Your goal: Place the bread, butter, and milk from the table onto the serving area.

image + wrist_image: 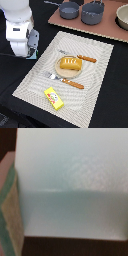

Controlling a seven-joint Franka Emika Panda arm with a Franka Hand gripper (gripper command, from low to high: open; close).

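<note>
The bread [70, 63] lies on the round tan plate [59, 71] in the middle of the beige striped serving area [95, 75]. The butter [54, 98] lies flat on the mat's near corner. The milk [33, 53] stands on the dark table just off the mat's edge on the exterior view's left, mostly hidden by my gripper [31, 47], which is down over it. In the wrist view the pale-blue carton face [70, 183] fills the picture. I cannot tell how the jaws stand.
A pinkish-brown board [107, 31] at the back carries two grey pots [69, 10] [92, 13] and a bowl [123, 17]. Orange-handled cutlery [74, 83] [86, 58] lies on either side of the plate.
</note>
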